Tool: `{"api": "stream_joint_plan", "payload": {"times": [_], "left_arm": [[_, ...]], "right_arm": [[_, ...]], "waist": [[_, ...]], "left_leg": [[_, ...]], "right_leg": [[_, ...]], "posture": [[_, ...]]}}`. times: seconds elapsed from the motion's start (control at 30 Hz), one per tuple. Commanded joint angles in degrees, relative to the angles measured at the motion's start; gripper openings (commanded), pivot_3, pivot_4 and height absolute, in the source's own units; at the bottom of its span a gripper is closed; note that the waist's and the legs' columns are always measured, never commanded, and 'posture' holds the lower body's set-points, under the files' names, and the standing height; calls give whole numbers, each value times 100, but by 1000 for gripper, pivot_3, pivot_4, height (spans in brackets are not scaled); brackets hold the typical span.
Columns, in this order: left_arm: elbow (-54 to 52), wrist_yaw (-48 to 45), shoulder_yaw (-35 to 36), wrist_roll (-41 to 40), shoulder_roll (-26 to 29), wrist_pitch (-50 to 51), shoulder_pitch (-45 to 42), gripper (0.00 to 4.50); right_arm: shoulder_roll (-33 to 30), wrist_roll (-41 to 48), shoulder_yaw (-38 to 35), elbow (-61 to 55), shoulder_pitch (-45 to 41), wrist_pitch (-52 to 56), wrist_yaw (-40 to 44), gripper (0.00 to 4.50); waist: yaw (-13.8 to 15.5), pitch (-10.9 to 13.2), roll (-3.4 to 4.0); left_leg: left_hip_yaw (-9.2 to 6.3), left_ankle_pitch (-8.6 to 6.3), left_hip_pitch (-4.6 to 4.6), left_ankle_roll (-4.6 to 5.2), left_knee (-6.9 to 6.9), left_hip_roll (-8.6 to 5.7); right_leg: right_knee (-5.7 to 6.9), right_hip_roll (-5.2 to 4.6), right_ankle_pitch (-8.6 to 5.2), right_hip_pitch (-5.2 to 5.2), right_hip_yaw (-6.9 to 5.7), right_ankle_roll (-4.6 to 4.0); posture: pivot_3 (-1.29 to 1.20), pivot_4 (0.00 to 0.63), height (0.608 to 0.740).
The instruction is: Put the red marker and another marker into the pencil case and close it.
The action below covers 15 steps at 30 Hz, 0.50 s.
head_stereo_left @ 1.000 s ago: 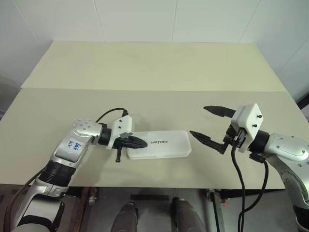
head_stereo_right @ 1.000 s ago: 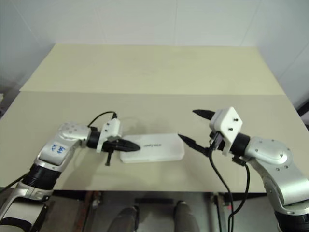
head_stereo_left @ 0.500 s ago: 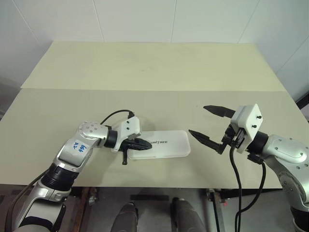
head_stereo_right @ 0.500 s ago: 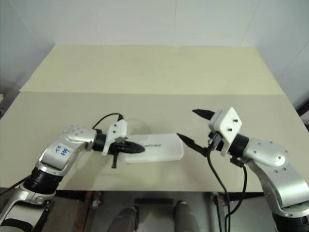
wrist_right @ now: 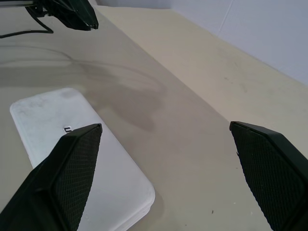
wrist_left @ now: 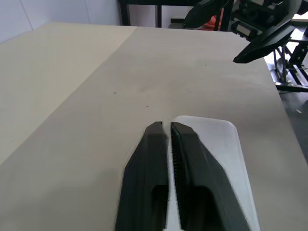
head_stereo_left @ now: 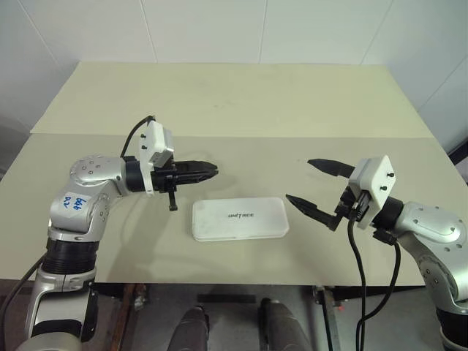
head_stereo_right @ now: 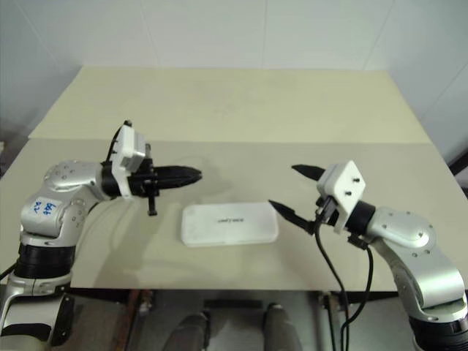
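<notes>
The white pencil case (head_stereo_left: 240, 218) lies flat with its lid down near the table's front edge, small dark lettering on top. The red marker and the other marker are hidden from view. My left gripper (head_stereo_left: 212, 170) hovers level above the table, behind and left of the case's left end. Its black fingers are parted by a thin slit with nothing between them; the left wrist view has the case (wrist_left: 226, 159) just beyond the fingertips. To the right of the case my right gripper (head_stereo_left: 299, 180) stands wide open and empty, pointing at the case's right end (wrist_right: 72, 159).
The beige table (head_stereo_left: 219, 102) has a seam running across its middle. Its front edge lies just in front of the case. Black cables hang from both wrists. White walls stand behind and beside the table.
My left gripper has lifted off the case's left end, swung back and left, and its fingers have parted slightly. The case and the right arm have stayed put.
</notes>
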Motion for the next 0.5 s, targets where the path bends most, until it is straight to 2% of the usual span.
{"api": "stream_joint_plan", "payload": {"times": [0.03,0.17,0.33,0.5], "left_arm": [[65,-243,218,-72,229,-409,70,1530],[518,-468,315,-52,391,-783,62,2846],[393,-322,383,-110,383,-802,274,4443],[-68,-155,466,-344,351,-549,680,4478]], "right_arm": [[-152,33,-272,64,-28,-176,185,4500],[-371,199,-519,99,-62,-83,376,4500],[-622,263,-728,231,-136,-48,552,4500],[-765,312,-807,334,-133,7,668,4500]], "waist": [[0,0,0],[1,0,0],[-4,0,0],[-3,0,0]], "left_leg": [[0,0,0,0,0,0],[1,0,2,0,0,0],[1,0,1,0,-1,0],[0,0,1,0,-8,2]], "right_leg": [[0,0,0,0,0,0],[0,0,0,0,0,-1],[-1,0,0,0,0,-1],[0,0,0,-2,0,-1]], "posture": [[0,150,740],[0,150,740],[0,150,740],[0,150,740]]}}
